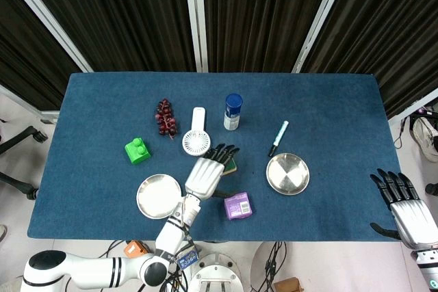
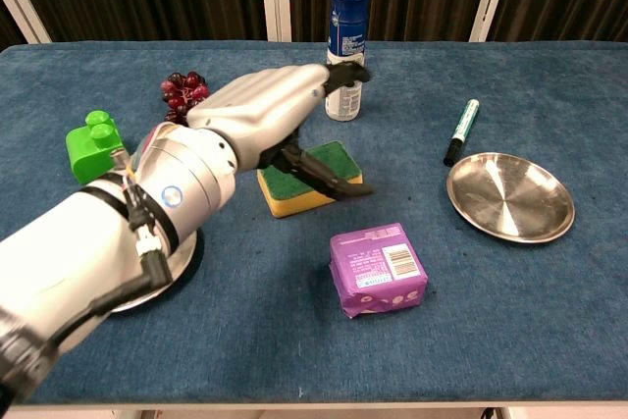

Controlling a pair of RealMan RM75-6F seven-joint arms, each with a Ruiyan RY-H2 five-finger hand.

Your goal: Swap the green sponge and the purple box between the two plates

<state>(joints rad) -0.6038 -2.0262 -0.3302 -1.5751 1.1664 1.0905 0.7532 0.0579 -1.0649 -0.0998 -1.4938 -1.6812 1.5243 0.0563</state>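
Purple box: flat, barcode visible in both views, long axis 2–8 o'clock. Left hand spread, empty, above green sponge.

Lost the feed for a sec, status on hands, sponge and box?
Left hand open, over green sponge. Right hand open, off table edge. Purple box on cloth, both plates bare. Nothing blocking.
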